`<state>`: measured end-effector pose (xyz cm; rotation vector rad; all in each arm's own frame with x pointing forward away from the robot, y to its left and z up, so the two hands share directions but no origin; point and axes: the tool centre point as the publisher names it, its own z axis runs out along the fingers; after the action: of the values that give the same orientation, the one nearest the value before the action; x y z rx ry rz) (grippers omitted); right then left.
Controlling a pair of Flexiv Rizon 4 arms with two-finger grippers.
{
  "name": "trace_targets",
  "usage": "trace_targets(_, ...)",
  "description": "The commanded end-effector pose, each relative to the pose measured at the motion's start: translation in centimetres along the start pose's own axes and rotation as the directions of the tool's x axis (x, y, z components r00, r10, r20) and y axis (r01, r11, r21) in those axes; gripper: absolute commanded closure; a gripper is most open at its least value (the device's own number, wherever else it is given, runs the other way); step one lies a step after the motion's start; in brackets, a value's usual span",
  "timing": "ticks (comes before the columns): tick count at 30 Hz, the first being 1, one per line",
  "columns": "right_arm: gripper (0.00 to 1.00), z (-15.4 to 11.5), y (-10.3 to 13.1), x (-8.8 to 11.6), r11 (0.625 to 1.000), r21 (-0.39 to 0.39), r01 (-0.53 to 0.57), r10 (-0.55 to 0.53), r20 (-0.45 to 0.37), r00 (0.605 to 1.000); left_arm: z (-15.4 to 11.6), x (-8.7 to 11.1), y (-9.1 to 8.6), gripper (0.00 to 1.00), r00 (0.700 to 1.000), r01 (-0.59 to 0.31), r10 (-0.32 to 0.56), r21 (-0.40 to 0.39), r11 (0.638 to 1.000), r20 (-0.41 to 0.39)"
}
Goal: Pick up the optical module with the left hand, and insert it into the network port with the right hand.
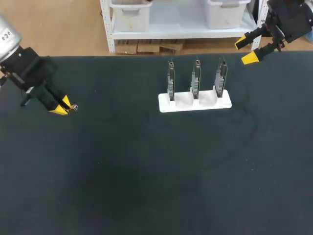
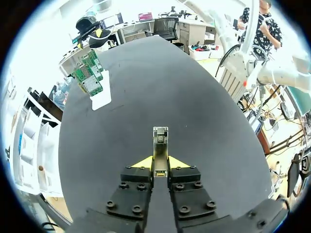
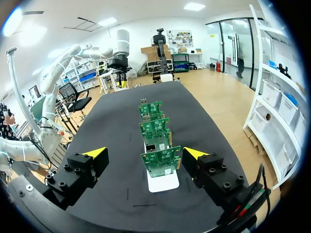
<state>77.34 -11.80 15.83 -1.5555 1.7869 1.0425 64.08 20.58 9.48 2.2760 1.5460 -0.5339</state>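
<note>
Left tool point(image 2: 160, 163) pinching optical module point(image 2: 160, 137), right tool point(image 3: 145, 153) spread wide — circuit boards point(image 3: 155, 130) just ahead

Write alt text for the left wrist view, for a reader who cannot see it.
The left tool is shut on a slim metal optical module that sticks out ahead of its yellow tips, over a black table. Farther ahead, a white stand holds three green circuit boards.

The head view looks down from above and behind onto the dark surface point(image 1: 146, 186), with the card stand point(image 1: 194, 102) in its upper right. The wrist camera behind the left gripper point(image 2: 160, 162) sits low over the surface, the stand far ahead. The one behind the right gripper point(image 3: 145, 152) faces that stand from close by.
</note>
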Motion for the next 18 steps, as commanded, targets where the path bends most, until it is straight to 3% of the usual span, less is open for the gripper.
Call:
trace_targets(1,0.00,0.0,0.2,0.0,1.000,0.004,0.000,0.000,0.000,1.000,0.3,0.2,-0.6,1.00,1.000,-0.011,0.011,0.001,1.000,0.017)
trace_targets(2,0.00,0.0,0.2,0.0,1.000,0.004,0.000,0.000,0.000,1.000,0.5,0.3,-0.9,1.00,1.000,0.018,-0.019,0.009,1.000,0.018)
trace_targets(5,0.00,0.0,0.2,0.0,1.000,0.004,0.000,0.000,0.000,1.000,-0.1,-0.8,-0.4,1.00,1.000,-0.005,0.006,-0.036,0.999,0.031)
trace_targets(12,0.00,0.0,0.2,0.0,1.000,0.004,0.000,0.000,0.000,1.000,-2.0,-5.5,4.5,1.00,0.978,-0.159,0.176,-0.142,0.977,0.110)
trace_targets(18,0.00,0.0,0.2,0.0,1.000,0.004,0.000,0.000,0.000,1.000,-2.9,-9.3,8.2,1.00,0.956,-0.230,0.253,-0.158,0.960,0.147)
